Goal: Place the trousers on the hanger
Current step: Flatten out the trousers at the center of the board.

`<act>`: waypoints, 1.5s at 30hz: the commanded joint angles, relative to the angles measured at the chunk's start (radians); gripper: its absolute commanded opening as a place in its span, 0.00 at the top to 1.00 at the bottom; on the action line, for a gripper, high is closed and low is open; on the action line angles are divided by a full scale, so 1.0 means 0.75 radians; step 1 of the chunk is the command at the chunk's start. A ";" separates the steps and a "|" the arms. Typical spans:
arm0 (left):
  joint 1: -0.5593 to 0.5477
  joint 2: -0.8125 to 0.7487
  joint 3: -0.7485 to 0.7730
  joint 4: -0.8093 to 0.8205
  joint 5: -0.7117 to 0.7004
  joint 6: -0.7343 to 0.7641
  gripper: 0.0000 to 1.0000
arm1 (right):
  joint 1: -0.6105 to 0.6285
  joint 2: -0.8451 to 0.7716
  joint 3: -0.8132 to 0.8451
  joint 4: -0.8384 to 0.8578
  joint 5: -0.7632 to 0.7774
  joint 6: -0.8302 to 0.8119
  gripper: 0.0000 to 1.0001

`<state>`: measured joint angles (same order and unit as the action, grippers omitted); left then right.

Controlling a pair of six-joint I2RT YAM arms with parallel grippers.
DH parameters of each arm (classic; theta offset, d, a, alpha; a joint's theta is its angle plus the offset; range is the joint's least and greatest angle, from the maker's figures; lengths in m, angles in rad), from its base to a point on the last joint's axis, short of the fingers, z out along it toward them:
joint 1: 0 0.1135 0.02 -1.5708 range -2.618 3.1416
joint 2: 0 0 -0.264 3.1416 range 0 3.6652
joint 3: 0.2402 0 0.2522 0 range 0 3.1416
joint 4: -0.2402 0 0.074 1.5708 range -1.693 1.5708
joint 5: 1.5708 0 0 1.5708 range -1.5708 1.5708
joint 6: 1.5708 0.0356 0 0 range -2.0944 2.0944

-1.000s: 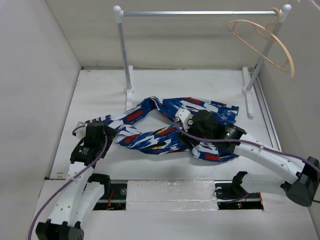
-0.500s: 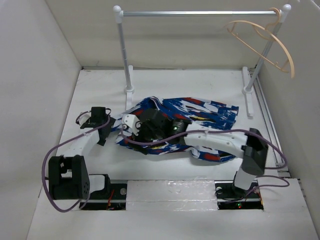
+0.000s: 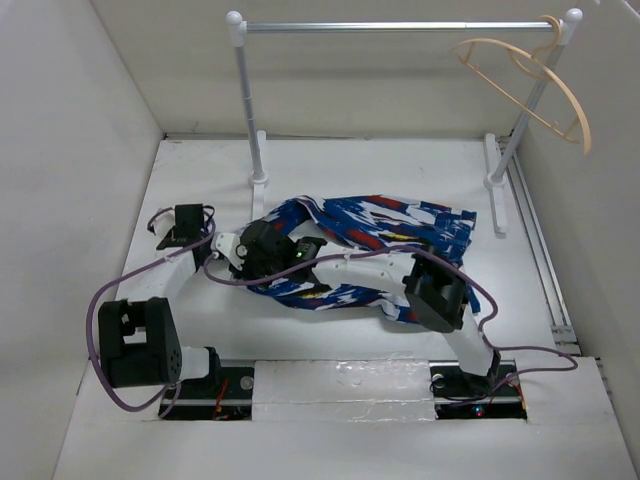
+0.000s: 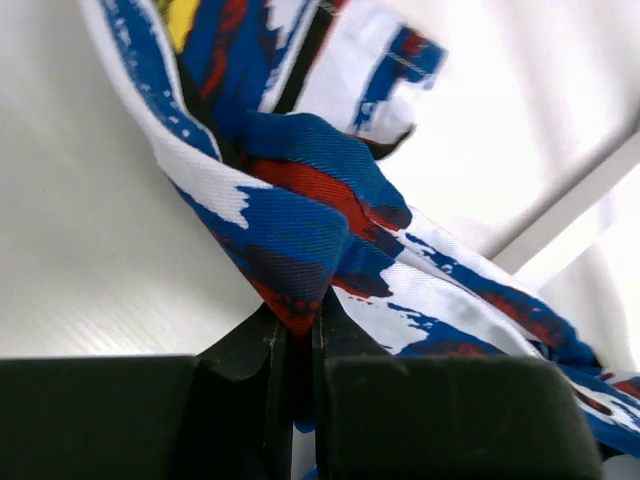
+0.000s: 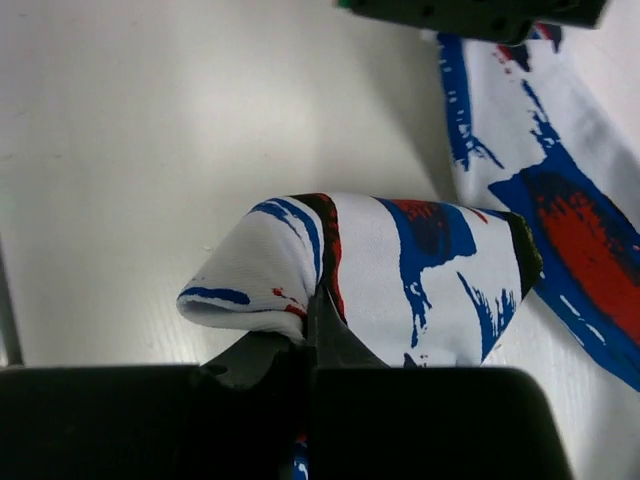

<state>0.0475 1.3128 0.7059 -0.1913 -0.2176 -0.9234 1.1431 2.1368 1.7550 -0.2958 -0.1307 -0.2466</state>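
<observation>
Top external: trousers [image 3: 400, 220] bunched on the bench [image 3: 350, 170], hanger [image 3: 568, 95] hooked on rail [image 3: 400, 26]. Left gripper [image 4: 297, 320] jaws clamped on a trousers fold; right gripper [image 5: 310, 320] jaws likewise.

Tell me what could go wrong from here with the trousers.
1. The left tool and right tool each pinch only a thin fold of the trousers; the fabric may slip out on lifting.
2. Both grips sit close together at one end, so the rest may drag, bunched, under the right arm.
3. The hanger hangs tilted at the far right end of the rail; a nudge might unhook it.
</observation>
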 commanded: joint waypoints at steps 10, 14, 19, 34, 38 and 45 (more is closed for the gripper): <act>0.004 -0.116 0.455 -0.095 -0.110 0.227 1.00 | 0.075 -0.903 -0.523 -0.023 -0.670 -0.062 1.00; 0.004 -0.116 0.678 -0.148 -0.209 0.302 1.00 | 0.002 -0.719 -0.647 0.053 -0.717 0.026 1.00; 0.004 -0.055 0.750 -0.127 -0.178 0.350 1.00 | -0.011 -0.487 -0.538 -0.058 -0.597 0.034 0.51; 0.004 -0.118 0.329 -0.021 -0.109 0.278 1.00 | -1.012 -1.029 -0.930 -0.101 0.061 0.216 0.30; 0.004 -0.139 0.282 0.006 -0.035 0.274 1.00 | -1.257 -0.986 -1.029 -0.074 0.122 0.273 0.18; 0.004 -0.149 0.233 0.022 0.047 0.284 1.00 | -1.387 -0.875 -1.094 0.028 0.125 0.410 0.16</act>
<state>0.0475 1.2339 0.8978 -0.2157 -0.2195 -0.7120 0.1272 1.4643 0.9482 -0.3531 -0.0673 -0.0135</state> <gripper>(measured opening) 0.026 0.836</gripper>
